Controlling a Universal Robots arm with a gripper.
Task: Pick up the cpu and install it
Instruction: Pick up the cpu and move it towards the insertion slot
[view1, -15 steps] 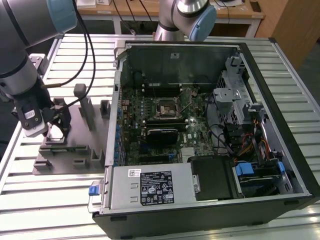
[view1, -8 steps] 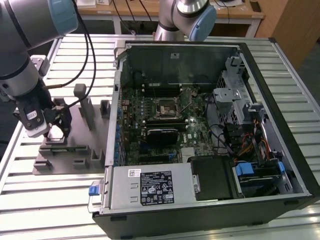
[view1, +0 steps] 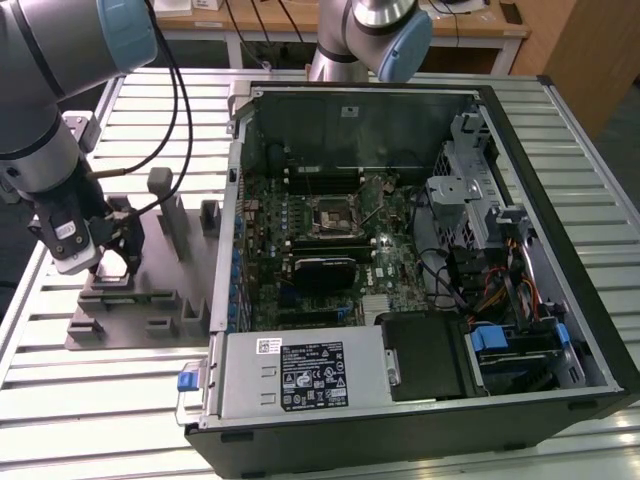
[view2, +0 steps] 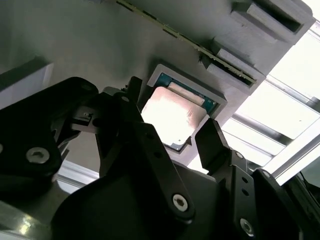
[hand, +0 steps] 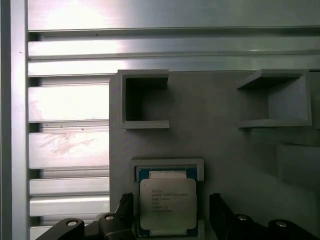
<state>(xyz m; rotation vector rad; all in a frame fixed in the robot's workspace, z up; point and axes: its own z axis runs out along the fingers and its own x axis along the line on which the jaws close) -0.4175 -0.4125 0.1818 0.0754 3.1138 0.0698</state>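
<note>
Hand (view2: 172, 107) over cpu (hand: 167, 205) in tray (hand: 225, 145) pocket
Fingers (hand: 218, 210) spread, flanking cpu w/ gap each side; pocket rim tight round its edges.

table: slatted bare-metal top (view1: 60, 400), pale grey
desk: light wood top (view1: 450, 25), white legs, beyond table's far edge
cables: dark leads (view1: 260, 20) hanging under desk, behind table
panel: brown wood side (view1: 590, 60), past table's far corner, the exterior view's right
floor: dark grey (view1: 630, 165), beside table
light: white glare on table (hand: 65, 100) (view2: 292, 120) in both wrist views
</note>
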